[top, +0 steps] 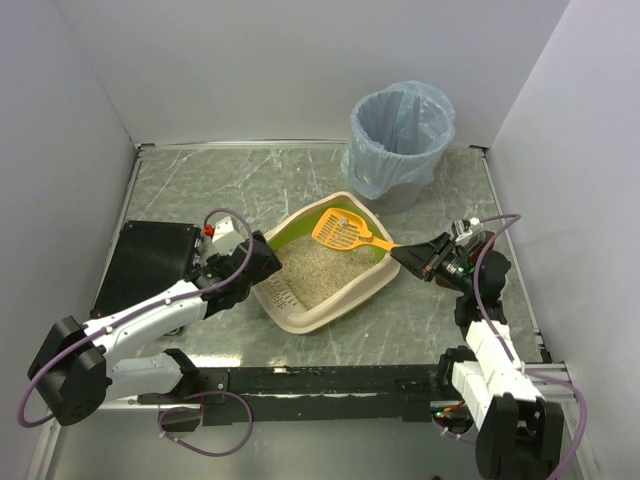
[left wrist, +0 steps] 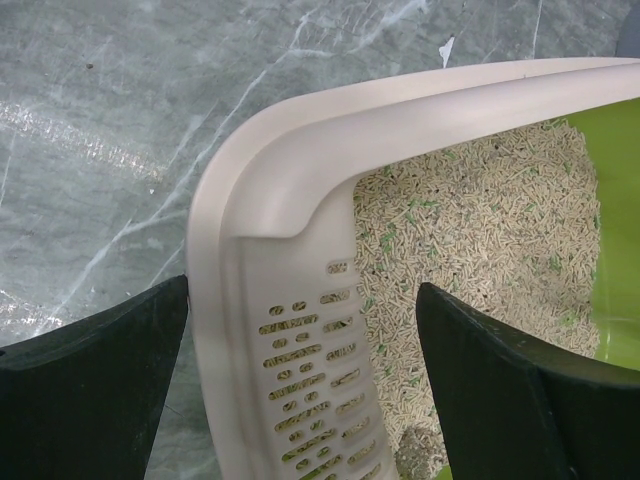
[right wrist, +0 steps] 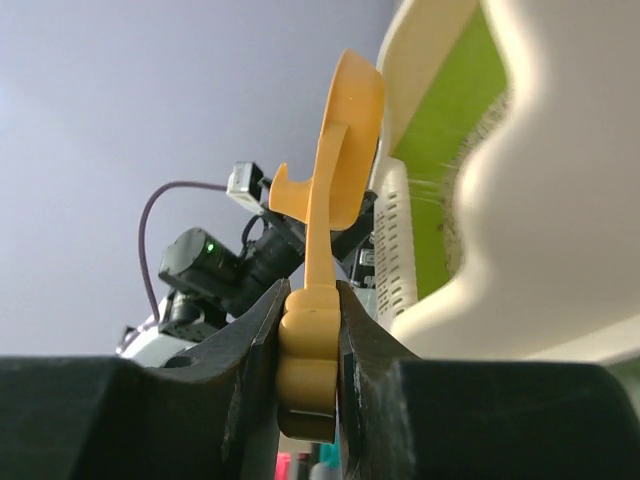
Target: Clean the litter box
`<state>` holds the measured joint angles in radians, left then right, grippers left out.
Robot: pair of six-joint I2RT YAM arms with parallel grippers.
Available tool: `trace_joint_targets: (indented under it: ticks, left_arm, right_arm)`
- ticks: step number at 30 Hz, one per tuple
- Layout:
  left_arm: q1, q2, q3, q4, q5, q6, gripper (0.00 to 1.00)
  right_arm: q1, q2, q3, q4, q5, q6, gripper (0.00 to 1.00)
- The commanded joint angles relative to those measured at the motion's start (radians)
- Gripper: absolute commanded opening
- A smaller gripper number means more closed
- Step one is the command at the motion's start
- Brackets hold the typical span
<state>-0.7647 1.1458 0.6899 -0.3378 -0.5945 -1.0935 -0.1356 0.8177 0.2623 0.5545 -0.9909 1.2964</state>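
While the right tool (right wrist: 308,310) pinches a slotted orange scoop (right wrist: 345,130), the left tool (left wrist: 300,330) gapes astride the litter box's (left wrist: 300,160) rim.

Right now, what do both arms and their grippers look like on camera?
They match. The left arm and right arm have white tubular links with bulky black joints, each trailed by a looping purple cable. The left gripper and right gripper are matte black, with two broad, wedge-shaped fingers. No markings are legible.
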Motion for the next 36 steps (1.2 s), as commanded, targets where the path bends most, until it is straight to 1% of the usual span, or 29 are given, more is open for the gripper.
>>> trace_joint_targets:
  ticks: [1,2,3,5,6,8,10,11,12,13,14,15,16,17,18,19,21,23,25,26,27,28,29,30,31,32,34,36]
  left_arm:
    - [-0.005,-0.017,0.011,0.072,0.025,-0.008,0.97]
    - [-0.005,-0.015,0.005,0.085,0.030,-0.006,0.97]
    - [-0.004,-0.015,0.003,0.092,0.033,-0.002,0.97]
    - [-0.004,-0.003,0.011,0.085,0.038,-0.008,0.97]
    - [-0.004,0.000,0.013,0.083,0.039,-0.008,0.97]
    - [-0.004,0.011,0.010,0.083,0.039,-0.011,0.97]
    - [-0.004,0.020,0.013,0.088,0.045,-0.011,0.97]
    - [-0.004,0.029,0.023,0.086,0.048,-0.005,0.97]
    - [-0.004,0.034,0.028,0.071,0.048,-0.005,0.97]
    - [-0.002,0.038,0.033,0.063,0.041,-0.006,0.97]
    - [-0.004,0.043,0.031,0.062,0.036,-0.011,0.97]
    - [-0.004,0.043,0.027,0.063,0.032,-0.017,0.97]
    - [-0.004,0.042,0.023,0.071,0.030,-0.023,0.97]
    - [-0.004,0.043,0.022,0.075,0.036,-0.022,0.97]
    - [-0.004,0.045,0.023,0.077,0.044,-0.022,0.97]
    - [-0.004,0.049,0.028,0.071,0.048,-0.020,0.97]
    - [-0.004,0.054,0.036,0.054,0.042,-0.029,0.97]
    - [-0.002,0.051,0.023,0.056,0.029,-0.040,0.97]
    - [0.002,0.048,0.014,0.075,0.044,-0.026,0.97]
    - [0.007,0.049,0.016,0.098,0.056,-0.017,0.97]
    - [0.008,0.054,0.017,0.105,0.082,-0.010,0.97]
    - [0.008,0.058,0.023,0.106,0.088,0.003,0.97]
    - [0.008,0.071,0.036,0.102,0.088,0.003,0.97]
    - [0.008,0.074,0.039,0.086,0.075,0.000,0.97]
    - [0.008,0.075,0.037,0.089,0.068,-0.002,0.97]
    - [0.014,0.078,0.034,0.095,0.067,0.000,0.97]
    - [0.021,0.083,0.042,0.103,0.093,0.018,0.97]
    - [0.022,0.092,0.065,0.086,0.090,0.026,0.97]
  right_arm:
    - [-0.006,-0.113,0.098,-0.163,0.027,-0.162,0.00]
    - [-0.004,-0.118,0.103,-0.183,0.035,-0.180,0.00]
    - [-0.007,-0.117,0.101,-0.150,0.031,-0.163,0.00]
    - [-0.024,-0.126,0.089,-0.117,-0.028,-0.134,0.00]
    - [-0.028,-0.138,0.091,-0.187,-0.028,-0.158,0.00]
    - [-0.029,-0.155,0.109,-0.251,0.046,-0.219,0.00]
    - [-0.027,-0.129,0.097,-0.094,0.017,-0.148,0.00]
    - [-0.030,-0.099,0.094,-0.044,-0.050,-0.084,0.00]
    - [-0.032,-0.095,0.097,-0.042,-0.070,-0.089,0.00]
    - [-0.033,-0.098,0.118,-0.168,-0.072,-0.123,0.00]
    - [-0.033,-0.120,0.132,-0.233,0.005,-0.217,0.00]
    - [0.002,-0.121,0.123,-0.228,0.056,-0.220,0.00]
    - [0.017,-0.112,0.112,-0.099,0.081,-0.188,0.00]
    - [0.033,-0.070,0.107,-0.005,0.080,-0.108,0.00]
    - [0.050,-0.046,0.112,0.052,0.049,-0.080,0.00]
    - [0.054,-0.034,0.117,0.071,0.031,-0.071,0.00]
    - [0.035,-0.061,0.150,-0.110,0.009,-0.181,0.00]
    - [0.021,-0.115,0.175,-0.322,0.067,-0.344,0.00]
    - [0.028,-0.111,0.146,-0.193,0.045,-0.278,0.00]
    - [0.027,-0.082,0.135,-0.113,0.013,-0.178,0.00]
    - [0.024,-0.075,0.143,-0.085,-0.018,-0.166,0.00]
    - [0.018,-0.075,0.155,-0.141,-0.043,-0.187,0.00]
    - [0.014,-0.107,0.170,-0.244,-0.011,-0.300,0.00]
    - [0.017,-0.123,0.189,-0.337,0.035,-0.336,0.00]
    - [0.024,-0.127,0.186,-0.308,0.069,-0.333,0.00]
    - [0.025,-0.105,0.183,-0.250,0.054,-0.262,0.00]
    - [0.024,-0.066,0.207,-0.124,0.009,-0.195,0.00]
    - [0.024,-0.034,0.267,-0.129,0.003,-0.189,0.00]
